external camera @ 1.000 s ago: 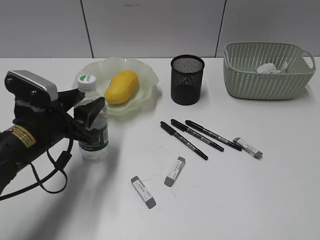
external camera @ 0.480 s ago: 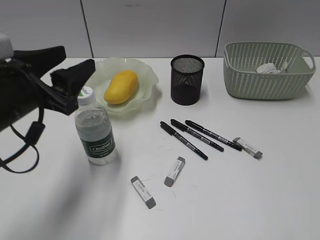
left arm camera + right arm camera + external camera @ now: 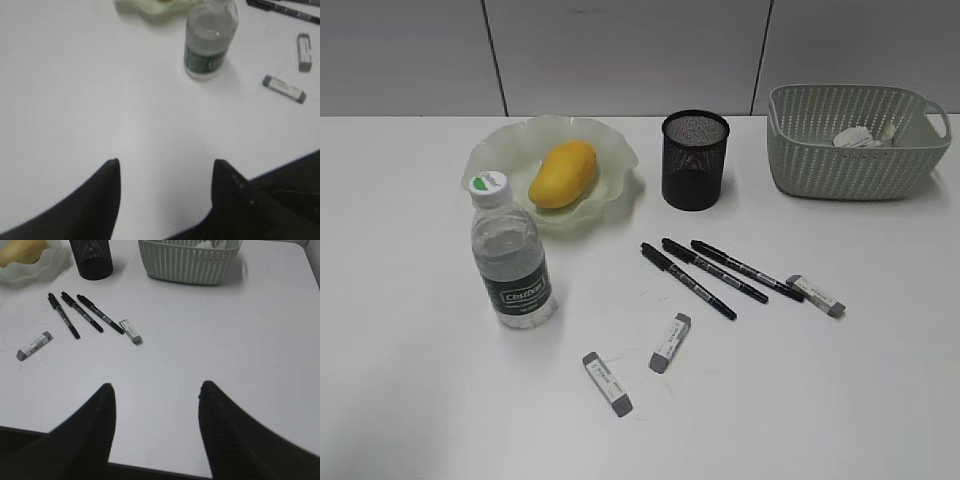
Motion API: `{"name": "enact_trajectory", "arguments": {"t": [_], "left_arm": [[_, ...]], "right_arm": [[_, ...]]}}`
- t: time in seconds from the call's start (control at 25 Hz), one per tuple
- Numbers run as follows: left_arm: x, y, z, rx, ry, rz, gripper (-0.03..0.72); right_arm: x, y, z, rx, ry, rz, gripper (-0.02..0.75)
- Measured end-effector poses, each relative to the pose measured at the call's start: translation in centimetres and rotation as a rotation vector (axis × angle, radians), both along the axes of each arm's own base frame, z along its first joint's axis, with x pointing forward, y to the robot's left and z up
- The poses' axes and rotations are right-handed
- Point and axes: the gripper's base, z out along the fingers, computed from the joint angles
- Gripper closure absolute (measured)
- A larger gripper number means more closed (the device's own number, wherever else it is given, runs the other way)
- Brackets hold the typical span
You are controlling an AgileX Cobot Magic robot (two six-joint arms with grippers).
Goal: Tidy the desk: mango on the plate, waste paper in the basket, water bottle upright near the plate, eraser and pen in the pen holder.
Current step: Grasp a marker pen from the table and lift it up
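Note:
The mango [image 3: 563, 173] lies on the pale-green plate [image 3: 615, 150]. The water bottle [image 3: 510, 255] stands upright on the desk [image 3: 820, 400] in front of the plate; it also shows in the left wrist view [image 3: 207, 40]. The waste paper [image 3: 857, 136] lies in the basket [image 3: 855, 160]. Three black pens [image 3: 715, 272] and three grey erasers [image 3: 670, 343] lie on the desk in front of the black mesh pen holder [image 3: 695, 160]. My left gripper [image 3: 165, 162] is open and empty, well short of the bottle. My right gripper [image 3: 156, 386] is open and empty over bare desk. Neither arm shows in the exterior view.
The desk's front edge lies just below both grippers in the wrist views. A grey panelled wall [image 3: 620, 50] runs behind the desk. The right wrist view shows the pens [image 3: 82, 314], two erasers [image 3: 131, 331], the pen holder [image 3: 91, 257] and the basket [image 3: 187, 260] ahead.
My left gripper has let go of the bottle, risen and drawn back to the left out of the exterior view. The bottle stays upright.

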Motion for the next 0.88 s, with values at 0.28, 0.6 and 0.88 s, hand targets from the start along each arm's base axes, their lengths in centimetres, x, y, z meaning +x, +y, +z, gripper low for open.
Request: {"name": "enact_trajectory", "arguments": {"t": [0.28, 0.6, 0.88], "left_arm": [[-6.9, 3.5, -1.3, -0.106, -0.150, 0.027, 0.265], [-9.7, 4.9, -2.1, -0.208, -0.353, 0.072, 0.323], [-9.8, 4.9, -2.0, -0.202, -0.363, 0.119, 0.328]], "right_arm": [[0.0, 0.0, 0.2, 0.002, -0.011, 0.000, 0.312], [7.5, 2.3, 2.2, -0.028, 0.148, 0.103, 0.312], [22.2, 5.5, -2.4, -0.080, 0.560, 0.158, 0.312]]}}
